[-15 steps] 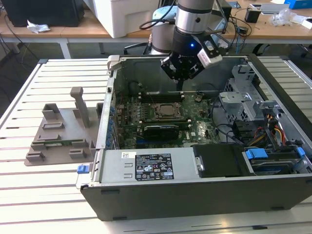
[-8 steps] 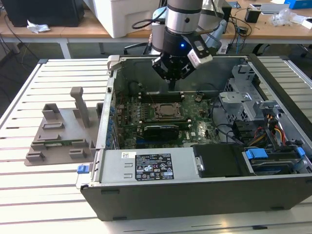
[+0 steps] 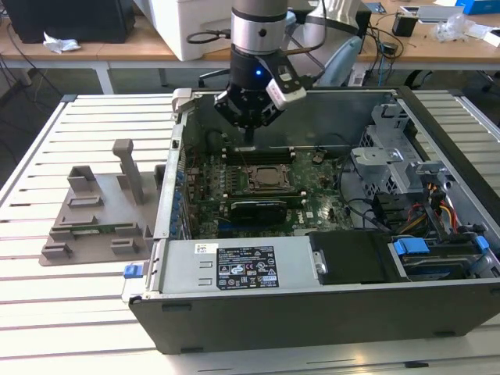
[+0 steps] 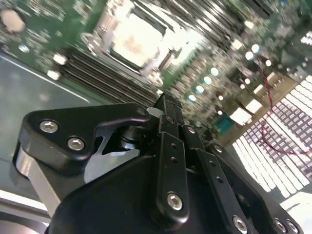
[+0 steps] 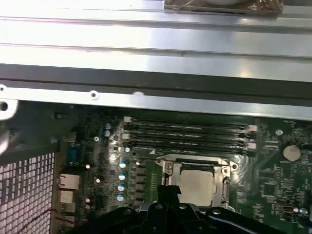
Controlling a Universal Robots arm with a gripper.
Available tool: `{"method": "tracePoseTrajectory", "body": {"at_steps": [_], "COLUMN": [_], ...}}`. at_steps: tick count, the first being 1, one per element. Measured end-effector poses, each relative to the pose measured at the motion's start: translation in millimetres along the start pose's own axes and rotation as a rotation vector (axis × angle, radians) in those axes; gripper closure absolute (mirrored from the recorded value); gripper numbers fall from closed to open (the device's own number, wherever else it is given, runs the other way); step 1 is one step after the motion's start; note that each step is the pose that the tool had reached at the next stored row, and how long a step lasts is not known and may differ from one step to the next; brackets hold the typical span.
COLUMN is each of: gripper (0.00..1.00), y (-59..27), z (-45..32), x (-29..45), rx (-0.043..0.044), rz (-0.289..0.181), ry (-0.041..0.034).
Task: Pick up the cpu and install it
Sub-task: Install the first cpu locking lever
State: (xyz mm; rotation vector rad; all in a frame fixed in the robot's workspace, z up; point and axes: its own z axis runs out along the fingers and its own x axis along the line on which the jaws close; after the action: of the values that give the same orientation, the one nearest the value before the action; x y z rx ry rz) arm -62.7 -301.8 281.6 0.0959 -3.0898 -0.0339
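The gripper [image 3: 248, 125] hangs inside the open computer case [image 3: 312, 312], above the far edge of the motherboard [image 3: 320, 205]. In the second wrist view its fingers [image 4: 168, 117] look pressed together with nothing between them, though their tips are partly hidden. The cpu [image 5: 197, 185] sits in the socket frame [image 5: 225, 171]; in the exterior view it [image 3: 260, 178] is hard to make out. The gripper's body cuts off the socket's near edge in the first wrist view.

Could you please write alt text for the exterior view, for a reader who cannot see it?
A robot arm's gripper hangs inside an open computer case lying on a slatted table, above the motherboard's far edge. A grey plastic fixture sits on the table at the exterior view's left.
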Motion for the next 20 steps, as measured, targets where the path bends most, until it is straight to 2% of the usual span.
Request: {"method": "tracePoseTrajectory", "body": {"at_steps": [2,4,5,10,12,13,14,16,18,20], "gripper": [0.89,0.89,0.89,0.89,0.89,0.89,0.89,0.89,0.89,0.89], "y": [2.4,7.9,10.3,19.1,19.0,18.3,17.9,17.2,16.4,15.9], "z": [1.7,5.6,6.9,16.8,17.3,16.7,16.3,15.8,15.6,18.0], "x": [8.5,25.5,29.9,31.1,27.5,15.9,8.5,-2.1,-14.9,-21.3], "rx": [-0.0002,-0.0002,-0.0001,-0.0002,-0.0001,-0.0004,-0.0005,-0.0021,-0.0131,-0.0171], "rz": [0.0,0.0,0.0,0.0,0.0,0.0,0.0,0.0,-0.001,-0.001], "ry": [0.0,0.0,0.0002,-0.0001,0.0,-0.0001,0.0003,0.0018,0.0062,0.0112]}}
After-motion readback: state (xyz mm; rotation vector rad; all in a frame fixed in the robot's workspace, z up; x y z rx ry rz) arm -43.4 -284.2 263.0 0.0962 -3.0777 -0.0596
